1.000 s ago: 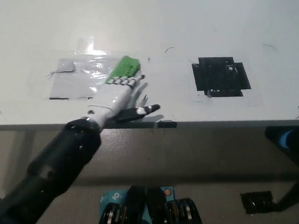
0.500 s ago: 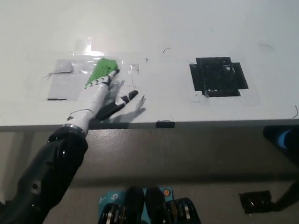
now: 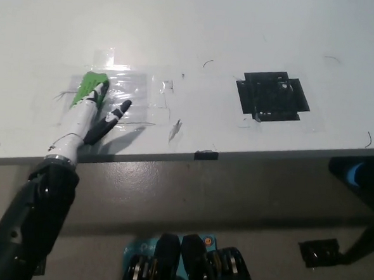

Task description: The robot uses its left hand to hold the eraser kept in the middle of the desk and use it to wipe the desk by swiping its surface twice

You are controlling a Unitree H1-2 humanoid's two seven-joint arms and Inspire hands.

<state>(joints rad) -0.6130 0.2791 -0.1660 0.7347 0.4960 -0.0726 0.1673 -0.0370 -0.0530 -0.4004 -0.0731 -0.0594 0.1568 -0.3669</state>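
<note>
A green eraser (image 3: 89, 85) lies flat on the white desk (image 3: 200, 33), at the left end of a shiny taped sheet (image 3: 129, 92). My white left hand (image 3: 87, 115) lies over the eraser's near side, its fingers pressing on the green block and its dark thumb sticking out to the right. The arm reaches in from the lower left. My right hand does not show in the head view.
A black square patch of tape (image 3: 272, 96) sits on the desk to the right. The desk's front edge (image 3: 205, 155) runs across the middle, with a small black clip on it. Dark items lie on the floor at the right.
My left hand has slid the green eraser leftwards across the taped sheet, from near the desk's middle to the sheet's left end.
</note>
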